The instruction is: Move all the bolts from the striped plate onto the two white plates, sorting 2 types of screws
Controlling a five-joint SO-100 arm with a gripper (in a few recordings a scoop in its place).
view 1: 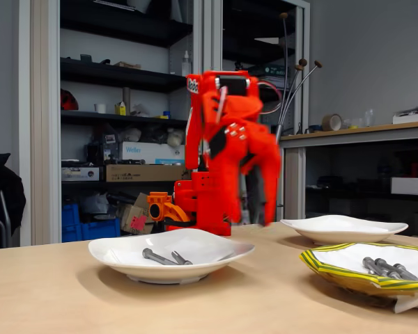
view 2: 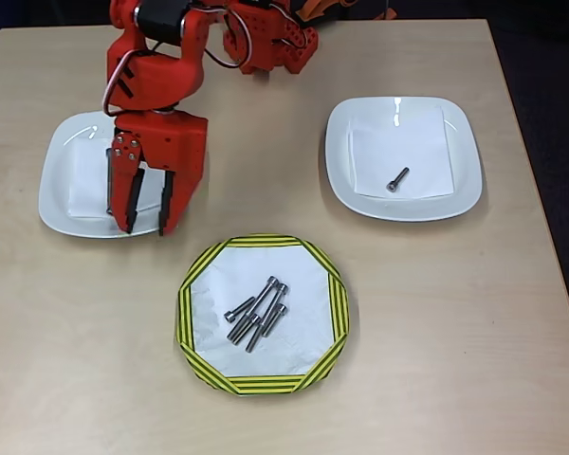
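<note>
Striped plate [view 2: 194, 355] nearest in overhead view — approx 5 bolts [view 2: 258, 313] left in a heap. Beyond it, right white plate [view 2: 465, 190] holds one short bolt [view 2: 397, 179]. Gripper [view 2: 147, 226] above left white plate [view 2: 52, 190], fingers apart, empty. Sorting looks well under half done.

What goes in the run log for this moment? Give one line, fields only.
gripper: jaws open, above left white plate | right white plate: one short bolt | striped plate: several bolts
</note>
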